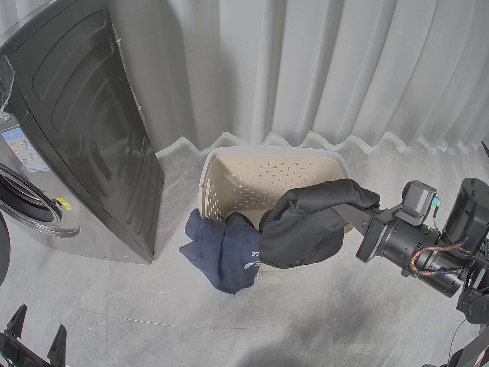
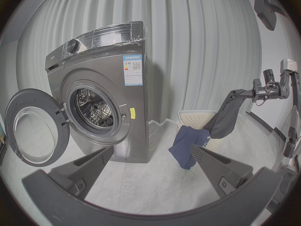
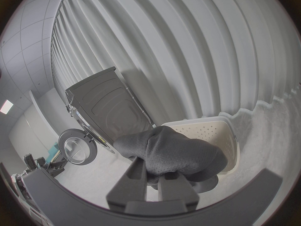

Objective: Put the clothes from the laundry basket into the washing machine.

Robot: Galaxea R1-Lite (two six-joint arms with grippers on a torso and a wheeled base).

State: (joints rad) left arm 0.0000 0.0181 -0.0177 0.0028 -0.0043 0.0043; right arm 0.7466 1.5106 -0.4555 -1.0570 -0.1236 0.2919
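Observation:
A cream laundry basket stands on the floor before the curtain. My right gripper is shut on a dark grey garment, held above the basket's near right corner; the cloth bulges over the fingers and hangs down. A navy garment droops over the basket's front rim to the floor. The grey washing machine stands at the left, its round door swung open and the drum exposed. My left gripper is held high at the near left, open and empty.
A white pleated curtain hangs behind the basket and machine. Pale marbled floor stretches between the basket, the machine and me. The open door juts out from the machine's front.

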